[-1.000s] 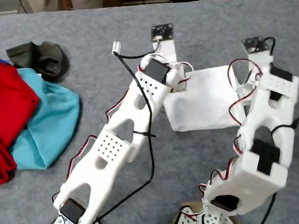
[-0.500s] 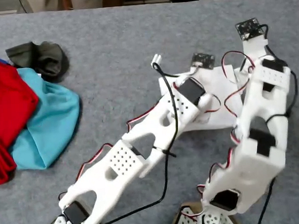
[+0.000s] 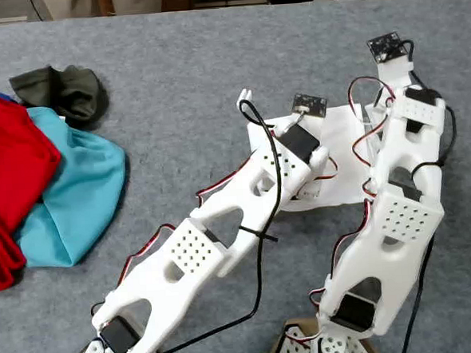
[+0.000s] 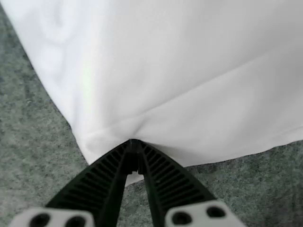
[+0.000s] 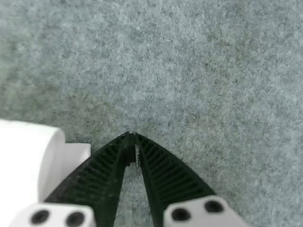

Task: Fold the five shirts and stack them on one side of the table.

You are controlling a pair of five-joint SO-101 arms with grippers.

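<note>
A folded white shirt (image 3: 346, 150) lies on the grey felt between the two arms. In the left wrist view my left gripper (image 4: 134, 142) is shut, its tips pinching the white shirt's (image 4: 189, 61) hem close to a corner. The left arm (image 3: 290, 153) lies across that shirt in the high view. My right gripper (image 5: 131, 138) is shut over bare felt, with a rolled fold of the white shirt (image 5: 23, 151) just beside one finger. Nothing shows between its fingers. The right arm (image 3: 412, 126) stretches along the shirt's right edge.
A pile of unfolded shirts sits at the table's left: a red one (image 3: 11, 174) on a teal one (image 3: 81, 194), with a dark olive one (image 3: 62, 91) behind. Open grey felt (image 3: 174, 92) separates the pile from the arms.
The left arm swung right from the shirt's far left corner and now lies over the white shirt. The right arm stretched farther away along the shirt's right side. The pile has not moved.
</note>
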